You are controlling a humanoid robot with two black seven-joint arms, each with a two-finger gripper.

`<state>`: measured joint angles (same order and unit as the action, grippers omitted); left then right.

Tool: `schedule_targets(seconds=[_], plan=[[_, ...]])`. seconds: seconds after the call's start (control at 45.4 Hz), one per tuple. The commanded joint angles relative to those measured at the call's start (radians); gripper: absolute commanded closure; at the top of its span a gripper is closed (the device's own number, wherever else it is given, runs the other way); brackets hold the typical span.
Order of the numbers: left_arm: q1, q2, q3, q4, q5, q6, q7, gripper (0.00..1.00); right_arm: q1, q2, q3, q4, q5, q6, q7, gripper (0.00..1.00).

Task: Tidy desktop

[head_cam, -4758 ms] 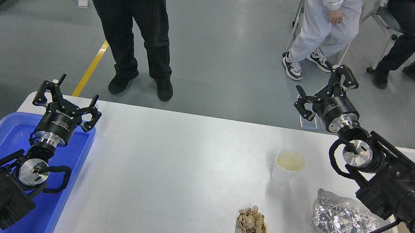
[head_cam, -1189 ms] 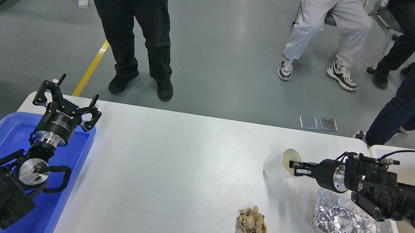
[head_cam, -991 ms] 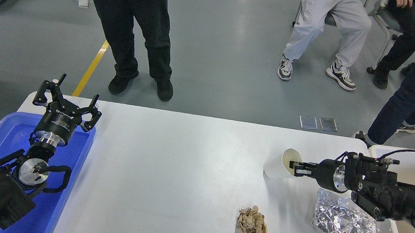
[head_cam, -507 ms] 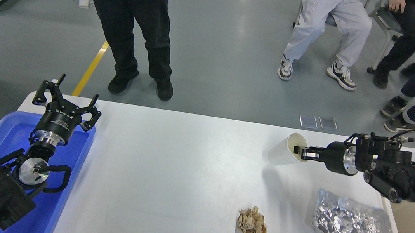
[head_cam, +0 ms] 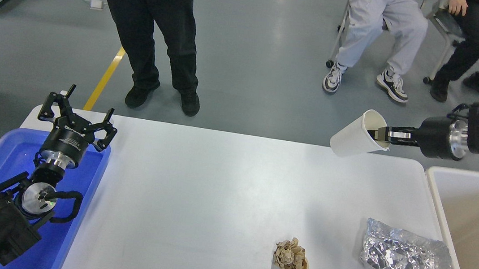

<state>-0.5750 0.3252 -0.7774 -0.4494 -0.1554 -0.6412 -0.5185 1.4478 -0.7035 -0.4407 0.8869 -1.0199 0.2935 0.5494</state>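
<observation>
Desktop (head_cam: 214, 195) below, right gripper (head_cam: 379, 134) jaws pinch tilted paper cup (head_cam: 354, 136); left gripper (head_cam: 76, 118) jaws spread wide.

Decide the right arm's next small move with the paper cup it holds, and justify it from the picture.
Probably swing right: the right end effector grips the paper cup by its rim, lifted above the desktop, and the beige bin lies just right.

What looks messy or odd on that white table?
A crumpled brown paper ball and a wrinkled foil sheet litter the desktop. The right claw holds a white cup tipped sideways.
</observation>
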Motion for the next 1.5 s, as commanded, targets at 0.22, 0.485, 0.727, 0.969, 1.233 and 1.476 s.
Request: schedule_targets(seconds=[0.22, 0.485, 0.727, 0.969, 1.233, 1.476], plan=[[0.000, 0.000, 0.001, 0.000, 0.000, 0.000, 0.000, 0.00, 0.085, -0.188, 0.007, -0.132, 0.007, 0.092, -0.006, 1.00], [0.000, 0.000, 0.000, 0.000, 0.000, -0.002, 0.000, 0.00, -0.202, -0.177, 0.014, -0.518, 0.369, 0.081, -0.008, 1.00], [0.000, 0.000, 0.000, 0.000, 0.000, -0.002, 0.002, 0.00, -0.473, -0.088, 0.049, -0.807, 0.855, 0.079, -0.152, 1.00], [0.001, 0.000, 0.000, 0.000, -0.001, 0.000, 0.000, 0.00, -0.599, -0.027, 0.308, -0.867, 1.132, -0.028, -0.462, 1.00], [0.000, 0.000, 0.001, 0.000, -0.001, 0.000, 0.000, 0.00, -0.698, 0.108, 0.614, -0.867, 1.135, -0.295, -0.600, 1.00], [0.001, 0.000, 0.000, 0.000, -0.001, 0.000, 0.000, 0.00, -0.745, 0.203, 0.675, -0.867, 1.135, -0.395, -0.612, 1.00]])
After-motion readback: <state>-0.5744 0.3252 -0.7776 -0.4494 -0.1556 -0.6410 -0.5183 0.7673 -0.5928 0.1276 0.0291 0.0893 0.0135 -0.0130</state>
